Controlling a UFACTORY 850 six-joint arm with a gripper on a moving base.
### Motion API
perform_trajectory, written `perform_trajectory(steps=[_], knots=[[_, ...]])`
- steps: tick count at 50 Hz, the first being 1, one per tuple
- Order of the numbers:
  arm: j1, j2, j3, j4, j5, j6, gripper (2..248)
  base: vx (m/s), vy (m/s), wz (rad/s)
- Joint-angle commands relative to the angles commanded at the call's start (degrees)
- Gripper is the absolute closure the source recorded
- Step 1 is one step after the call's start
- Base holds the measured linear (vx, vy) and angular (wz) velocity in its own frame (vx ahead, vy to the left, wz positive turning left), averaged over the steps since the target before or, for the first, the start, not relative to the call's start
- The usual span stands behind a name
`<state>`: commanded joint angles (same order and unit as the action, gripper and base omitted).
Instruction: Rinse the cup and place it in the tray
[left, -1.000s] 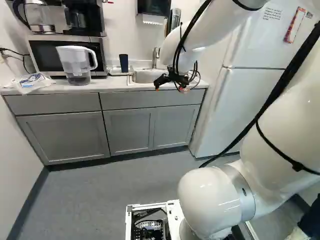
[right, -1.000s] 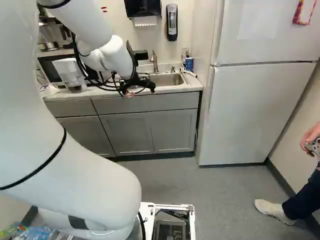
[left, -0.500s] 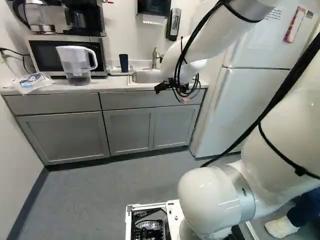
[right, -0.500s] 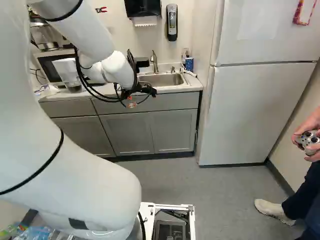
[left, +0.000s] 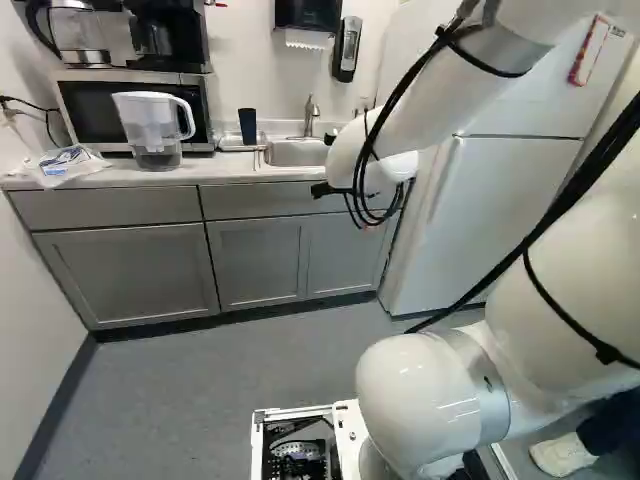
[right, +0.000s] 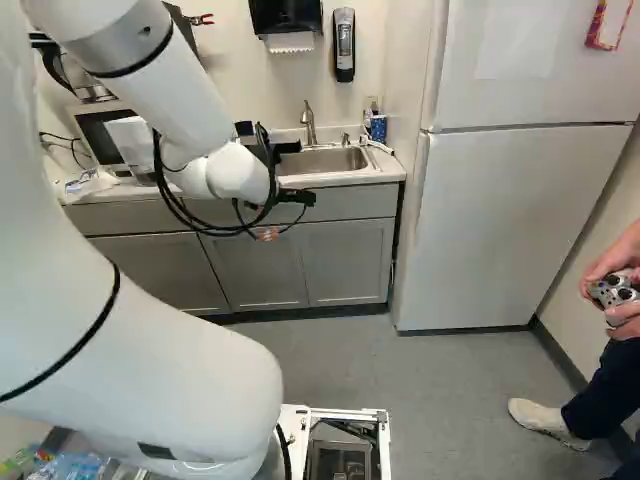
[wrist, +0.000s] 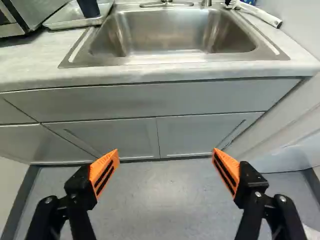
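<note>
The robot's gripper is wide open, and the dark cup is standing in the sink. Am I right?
Not quite: the dark cup isn't in the sink. The wrist view shows it standing in the tray beside the sink. The gripper is wide open, just as you said.

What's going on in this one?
Nothing is being handled right now. The robot's gripper is open and empty, out in front of the sink and its cabinets. The dark cup stands in the tray beside the sink, so the placing looks done; whether it was rinsed, these views can't tell.
</note>
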<state>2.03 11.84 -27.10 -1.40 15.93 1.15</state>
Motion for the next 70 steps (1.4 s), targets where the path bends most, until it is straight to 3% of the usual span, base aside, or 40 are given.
perform_trajectory(steps=[33, 70], knots=[[-1.1, 2.3, 12.0, 0.8, 18.5, -0.6, 3, 0.0, 0.0, 0.0], [-1.8, 3.7, 19.8, 1.3, 30.6, -1.0, 3, 0.0, 0.0, 0.0]])
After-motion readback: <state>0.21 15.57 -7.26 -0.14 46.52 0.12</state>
